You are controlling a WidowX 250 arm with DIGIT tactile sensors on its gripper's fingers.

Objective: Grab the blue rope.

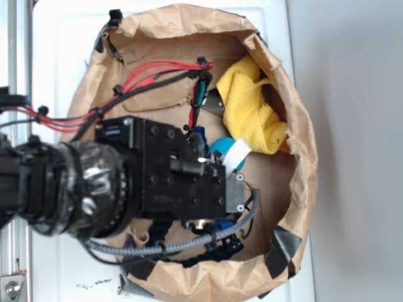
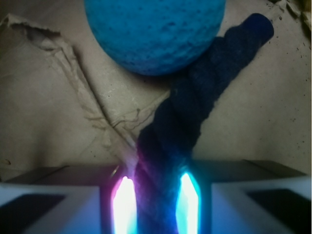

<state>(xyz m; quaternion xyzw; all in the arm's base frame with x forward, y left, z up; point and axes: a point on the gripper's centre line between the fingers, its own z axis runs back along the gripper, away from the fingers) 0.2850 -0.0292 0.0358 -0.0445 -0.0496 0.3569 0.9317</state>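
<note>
Two fingers (image 2: 124, 204) of the gripper (image 2: 156, 204) have the blue rope (image 2: 195, 112) between them, not clamped; the teal ball (image 2: 153, 31) touches it.

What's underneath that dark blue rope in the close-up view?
Crumpled brown paper lies under the blue rope, and the teal ball sits beside its upper part. The rope's near stretch runs between the end effector fingers, which hide whatever lies below there.

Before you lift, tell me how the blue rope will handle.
The blue rope looks soft and twisted, so it will probably droop once lifted. Its fuzzy surface should grip well. It lies beside the ball, which may roll if nudged.
</note>
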